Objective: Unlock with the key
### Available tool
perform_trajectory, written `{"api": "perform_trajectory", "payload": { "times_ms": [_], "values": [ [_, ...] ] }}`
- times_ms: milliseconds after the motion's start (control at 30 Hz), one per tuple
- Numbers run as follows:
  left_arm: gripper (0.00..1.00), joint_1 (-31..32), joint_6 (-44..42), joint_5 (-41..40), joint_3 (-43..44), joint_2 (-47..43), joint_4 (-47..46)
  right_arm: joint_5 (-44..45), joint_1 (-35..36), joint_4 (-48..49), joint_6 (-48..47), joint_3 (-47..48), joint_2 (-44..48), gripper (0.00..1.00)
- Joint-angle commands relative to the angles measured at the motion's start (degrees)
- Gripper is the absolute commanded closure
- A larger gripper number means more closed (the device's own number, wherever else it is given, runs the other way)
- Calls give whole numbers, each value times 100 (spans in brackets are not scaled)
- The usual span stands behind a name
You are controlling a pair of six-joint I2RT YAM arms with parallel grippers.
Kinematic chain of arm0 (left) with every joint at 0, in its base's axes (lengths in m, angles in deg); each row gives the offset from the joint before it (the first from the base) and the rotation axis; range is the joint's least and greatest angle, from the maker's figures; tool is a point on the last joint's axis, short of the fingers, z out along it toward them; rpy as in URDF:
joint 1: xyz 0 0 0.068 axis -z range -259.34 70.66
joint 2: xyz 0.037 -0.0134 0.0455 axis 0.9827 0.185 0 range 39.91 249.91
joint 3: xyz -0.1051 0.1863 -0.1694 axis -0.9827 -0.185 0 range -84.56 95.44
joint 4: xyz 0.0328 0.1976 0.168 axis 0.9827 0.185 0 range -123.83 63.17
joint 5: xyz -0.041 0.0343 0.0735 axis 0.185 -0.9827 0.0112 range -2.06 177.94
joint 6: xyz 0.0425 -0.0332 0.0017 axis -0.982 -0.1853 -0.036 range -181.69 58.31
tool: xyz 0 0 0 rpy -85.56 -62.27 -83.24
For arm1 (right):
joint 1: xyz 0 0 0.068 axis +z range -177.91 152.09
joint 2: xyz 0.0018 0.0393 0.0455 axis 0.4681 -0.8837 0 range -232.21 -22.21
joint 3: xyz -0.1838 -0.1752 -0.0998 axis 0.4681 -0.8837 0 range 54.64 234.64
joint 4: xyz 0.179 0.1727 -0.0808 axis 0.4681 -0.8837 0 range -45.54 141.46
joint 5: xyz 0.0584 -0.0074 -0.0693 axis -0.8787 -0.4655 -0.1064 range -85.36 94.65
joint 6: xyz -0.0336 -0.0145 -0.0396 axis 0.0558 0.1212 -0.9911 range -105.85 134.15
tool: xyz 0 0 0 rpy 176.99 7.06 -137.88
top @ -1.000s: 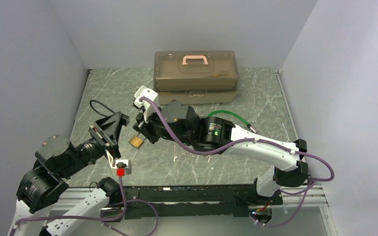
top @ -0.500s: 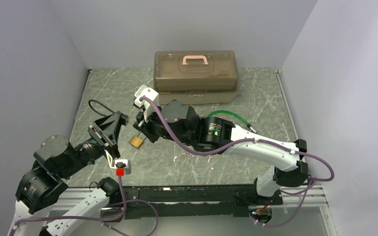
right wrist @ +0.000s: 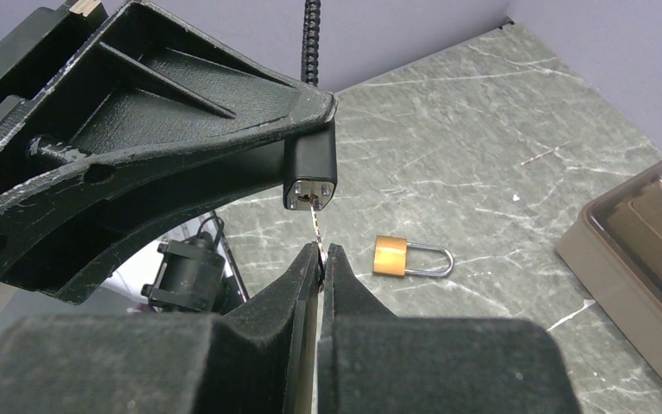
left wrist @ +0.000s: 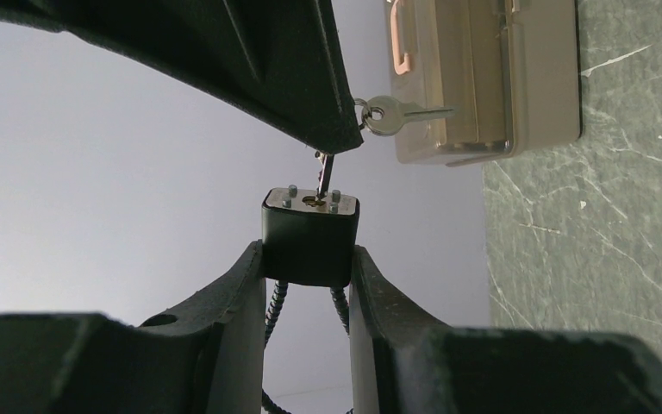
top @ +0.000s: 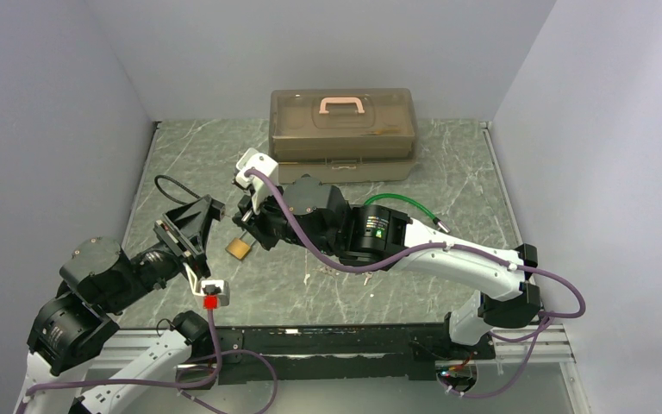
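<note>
Clamping black lock [left wrist: 310, 237] in left gripper [left wrist: 310, 263]; pinching key [right wrist: 315, 226] in right gripper [right wrist: 321, 257], tip at keyway, 12 o'clock. Brass padlock [right wrist: 390, 256] lying at 3 o'clock.

Pale lilac-grey walls [top: 327, 43] close in on three sides around a green marbled counter [top: 465, 164], softly, evenly lit.

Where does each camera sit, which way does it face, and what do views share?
Top external: above and behind the bases, looking down on the table, both arms and the toolbox.
Left wrist: on the left arm, facing along the left gripper, own fingers clamping the black lock.
Right wrist: on the right arm, facing along the right gripper, own fingers pinching the key.
Shared: both wrist views show the key meeting that lock's keyhole; top and right wrist show the brass padlock.
</note>
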Motion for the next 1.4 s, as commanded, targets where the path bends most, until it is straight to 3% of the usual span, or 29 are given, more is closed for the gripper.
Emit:
{"api": "perform_trajectory", "payload": {
  "times_ms": [0, 1133, 1367],
  "values": [
    [100, -18, -145, 166, 107, -8, -112, 127, 20, 457, -44, 31, 241, 100],
    [100, -42, -201, 288, 194, 7, -56, -196, 20, 377, 67, 404, -371, 100],
    [100, -42, -489, 156, 15, -60, -83, -238, 22, 491, 222, -25, -46, 100]
  ]
}}
